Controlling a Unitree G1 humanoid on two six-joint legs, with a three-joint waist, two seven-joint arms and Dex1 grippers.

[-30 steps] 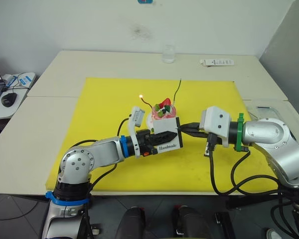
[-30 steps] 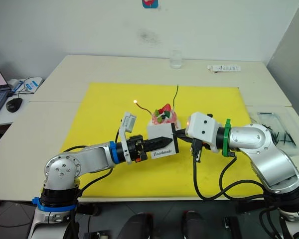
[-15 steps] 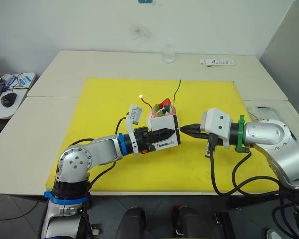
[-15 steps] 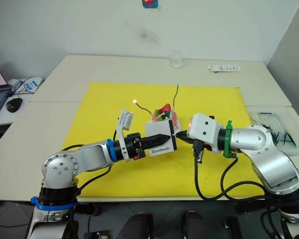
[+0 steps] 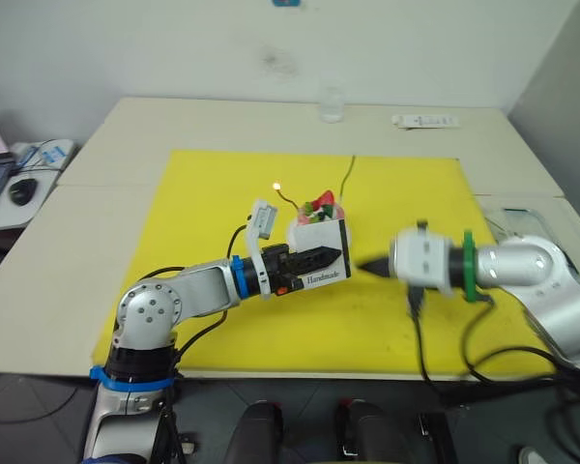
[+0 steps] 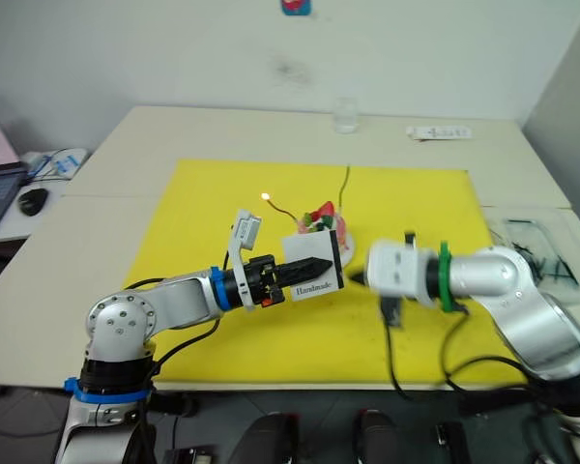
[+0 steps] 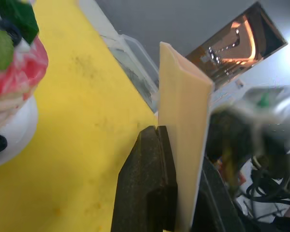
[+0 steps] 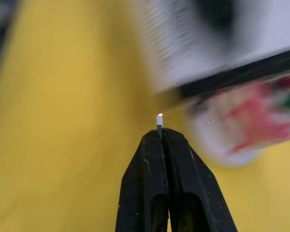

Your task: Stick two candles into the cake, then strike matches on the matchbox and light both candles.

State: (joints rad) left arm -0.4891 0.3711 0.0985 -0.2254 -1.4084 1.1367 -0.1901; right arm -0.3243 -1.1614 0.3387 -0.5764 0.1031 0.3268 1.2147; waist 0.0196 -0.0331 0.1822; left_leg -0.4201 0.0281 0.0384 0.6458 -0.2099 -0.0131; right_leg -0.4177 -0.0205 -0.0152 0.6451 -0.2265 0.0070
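Observation:
The cake (image 5: 313, 218) stands mid-mat on its white plate. A red candle (image 5: 287, 200) leans out of it with a small flame at its tip; the green candle (image 5: 347, 177) rises from it unlit. My left gripper (image 5: 333, 257) is shut on the white "Handmade" matchbox (image 5: 320, 263), held on edge just in front of the cake (image 7: 9, 72). A short gap to the right, my right gripper (image 5: 370, 265) is shut on a match (image 8: 159, 119), whose pale tip pokes past the fingertips. The matchbox (image 8: 217, 43) appears blurred beyond it.
Everything sits on a yellow mat (image 5: 203, 193) over pale tables. A glass (image 5: 330, 104) and a white flat device (image 5: 420, 121) lie at the back. A clear plastic tray (image 5: 522, 217) is at the right, a mouse (image 5: 19, 190) at the far left.
My right gripper has moved lower near the matchbox edge with the match. The left gripper and matchbox have lifted slightly toward the cake.

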